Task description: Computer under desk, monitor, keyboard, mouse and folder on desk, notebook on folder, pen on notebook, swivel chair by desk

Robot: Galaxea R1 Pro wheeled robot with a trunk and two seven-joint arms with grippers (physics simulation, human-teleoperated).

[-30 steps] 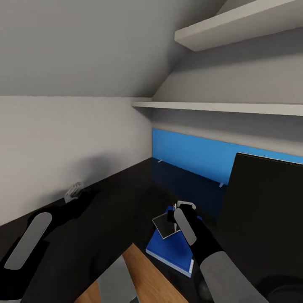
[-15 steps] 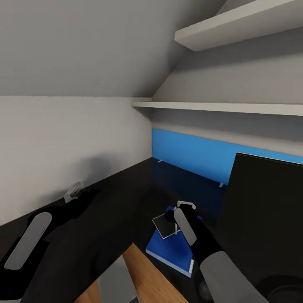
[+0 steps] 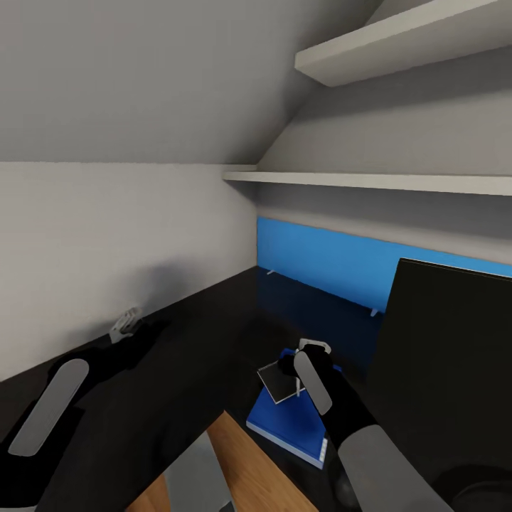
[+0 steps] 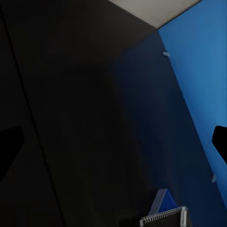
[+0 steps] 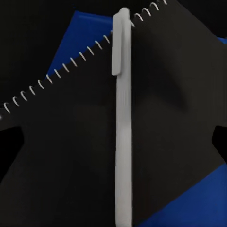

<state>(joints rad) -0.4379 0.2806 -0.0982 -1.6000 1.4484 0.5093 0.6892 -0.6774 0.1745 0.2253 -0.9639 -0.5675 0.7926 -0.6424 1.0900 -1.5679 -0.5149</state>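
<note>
Nothing is seen to have moved since the earlier frames; head view unchanged. Pen (image 5: 122, 127) lies on the notebook (image 3: 279, 382), which lies on the folder (image 3: 293, 421) at the desk's (image 3: 192, 341) front edge beside the monitor (image 3: 444, 355). Right gripper (image 3: 307, 370) is judged open around the pen. Left gripper's (image 3: 126, 323) opening cannot be told; it hovers near the desk's left edge

1. My head view is evenly, softly lit, with a faint shadow on the wall (image 3: 163, 277).
2. The glossy desk (image 3: 192, 348) renders nearly black.
3. Both my wrist views are dim, edges soft.
</note>
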